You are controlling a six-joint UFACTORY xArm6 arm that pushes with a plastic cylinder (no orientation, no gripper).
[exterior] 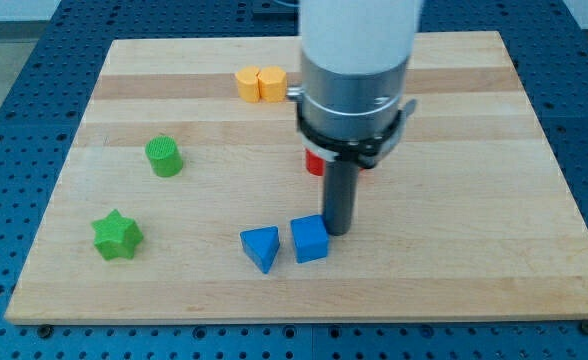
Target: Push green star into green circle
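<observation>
- Standing near the middle of the surface [534,150], my tip [336,233] sits at the right edge of the blue cube [310,239], touching it or just beside it; I cannot tell which.
- No gripper is fitted: the arm ends in a plain dark rod, so there is nothing to open or close and nothing is held. All it can do is shove a block sideways.
- Just left of the cube lies a blue wedge [261,247], a small gap between them.
- Behind the rod a red block [315,162] peeks out at the left of the arm's collar; most of it is hidden, so its shape is unclear.
- Toward the view's top, an orange block [247,83] and a yellow block [271,83] stand touching each other.
- Well apart from my tip, at the view's left, the green star [116,236] rests near the bottom-left corner, untouched.
- The green circle [164,157] stands above the star and slightly to its right, near it but clearly apart.
- My judgement: the push has not begun. To drive the star up and a little rightward into the circle, my tip would need to come round below and left of the star, skirting the blue pair on the way.
</observation>
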